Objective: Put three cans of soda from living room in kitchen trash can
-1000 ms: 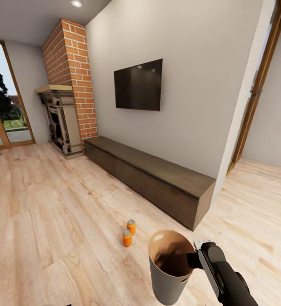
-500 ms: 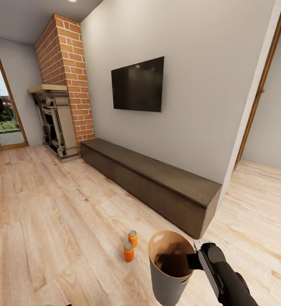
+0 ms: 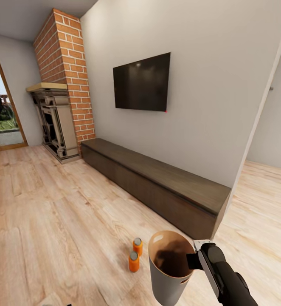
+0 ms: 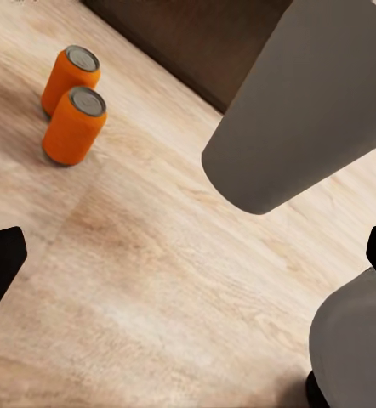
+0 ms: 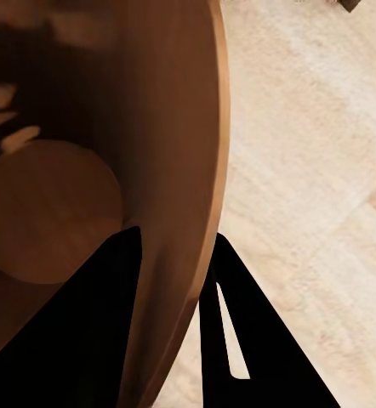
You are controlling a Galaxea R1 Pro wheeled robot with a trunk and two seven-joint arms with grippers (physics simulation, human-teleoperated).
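Head view: right gripper (image 3: 194, 260) clamps the trash can (image 3: 168, 278) by its rim, 1 finger inside, held upright above the wood floor (image 3: 51, 221). 2 orange cans (image 3: 136, 254) stand touching, just left. Left gripper (image 4: 188, 272) hangs wide open.

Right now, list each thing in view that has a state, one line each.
Bin: upright, carried off the floor, its wall pinched at the rim, no can seen inside.
Right pincer: shut on the bin.
Left pincer: open, holding nothing.
Two orange cans: standing upright on the floor, side by side.
TV: screen dark.
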